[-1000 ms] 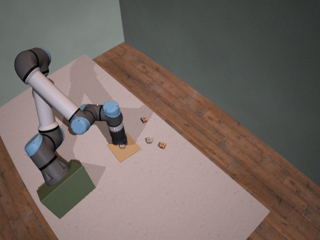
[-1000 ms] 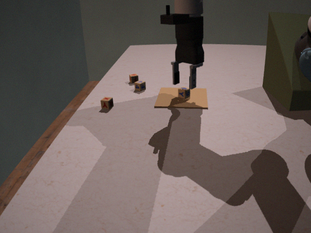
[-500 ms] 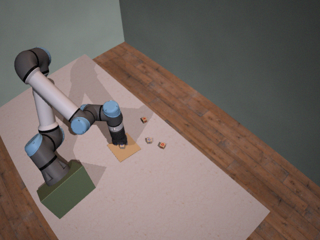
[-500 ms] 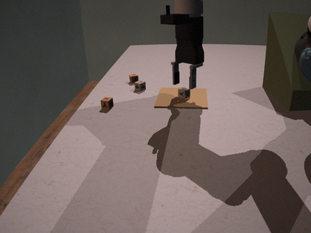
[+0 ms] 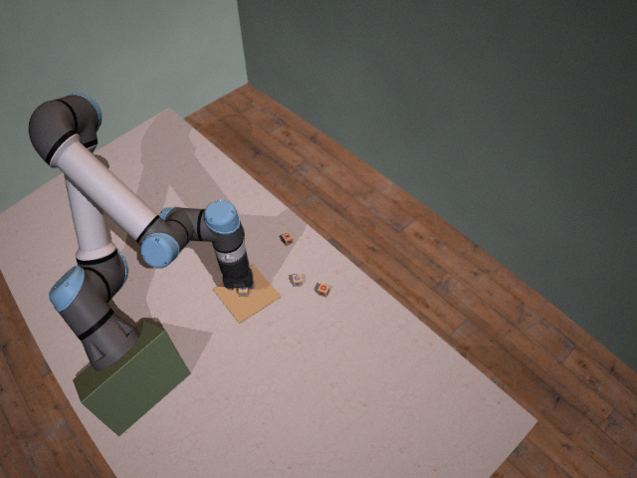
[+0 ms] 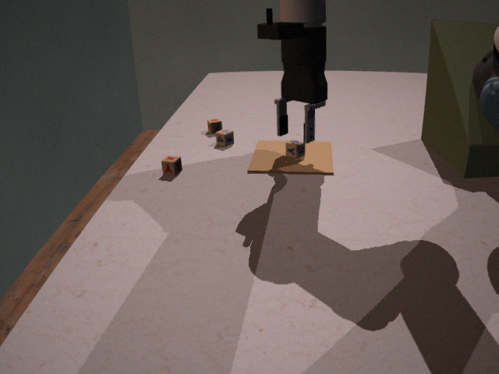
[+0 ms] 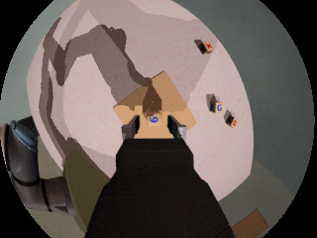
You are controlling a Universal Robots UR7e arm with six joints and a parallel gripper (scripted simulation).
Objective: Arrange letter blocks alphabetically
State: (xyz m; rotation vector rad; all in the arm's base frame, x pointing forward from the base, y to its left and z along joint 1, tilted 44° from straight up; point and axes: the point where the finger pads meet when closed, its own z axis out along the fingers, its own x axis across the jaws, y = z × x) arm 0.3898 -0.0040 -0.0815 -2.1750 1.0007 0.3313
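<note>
Risk: if I descend off-centre, a fingertip may land on top of the blue-marked block (image 5: 243,291) (image 6: 295,149) (image 7: 154,119) and tip it or change its top face. If I go too low, the tips may press or drag the mat (image 5: 257,303) (image 6: 266,167) (image 7: 170,94). The block's top mark looks like a 6 or 9; if so, it is the odd block, and leaving it on the mat fails the task.

Tool state: my gripper (image 5: 239,283) (image 6: 295,138) (image 7: 154,120) is fully open, fingers apart, above that block, holding nothing and apparently touching nothing.

Locations: the G block (image 5: 297,279) (image 6: 224,138) (image 7: 218,107), X block (image 5: 287,238) (image 6: 171,165) (image 7: 208,47) and red-marked round-letter block (image 5: 322,289) (image 6: 214,125) (image 7: 233,121) lie off the mat.
</note>
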